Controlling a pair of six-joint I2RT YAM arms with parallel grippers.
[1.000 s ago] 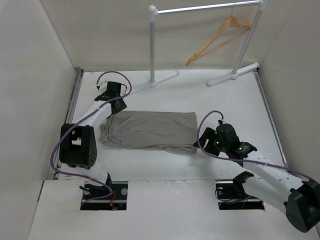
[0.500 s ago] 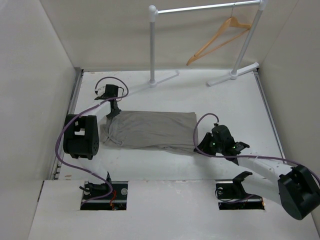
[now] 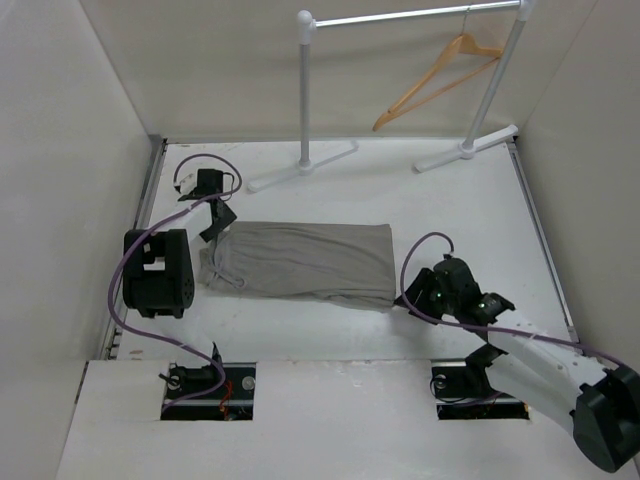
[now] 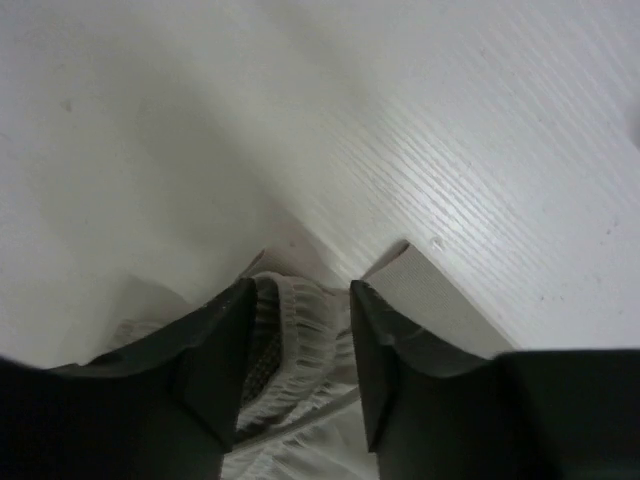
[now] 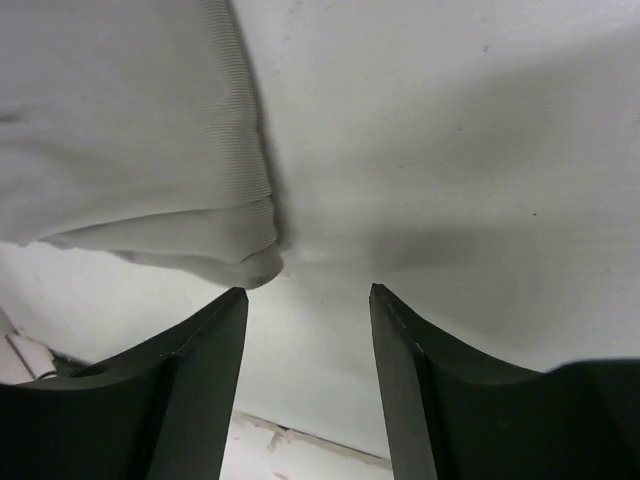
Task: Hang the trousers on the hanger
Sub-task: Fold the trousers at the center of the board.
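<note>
The grey-taupe trousers (image 3: 300, 260) lie folded flat in the middle of the table. My left gripper (image 3: 216, 228) is at their far left corner. In the left wrist view it (image 4: 298, 288) stands open, with the gathered waistband (image 4: 300, 335) lying loose between the fingers. My right gripper (image 3: 408, 300) is low at the near right corner. In the right wrist view it (image 5: 308, 290) is open with bare table between the fingers, and the folded leg end (image 5: 130, 130) lies just beyond the left fingertip. The tan wooden hanger (image 3: 435, 75) hangs on the rail at the back right.
The white-and-silver clothes rail (image 3: 400, 17) stands at the back on two feet (image 3: 300, 168) (image 3: 467, 148). White walls close the left (image 3: 60, 150) and right sides. A raised white ledge (image 4: 440, 300) shows beside my right fingers.
Both grippers narrowed. The left gripper shifted a little left along the waist corner. The right gripper drew back slightly from the leg end. The trousers stayed flat.
</note>
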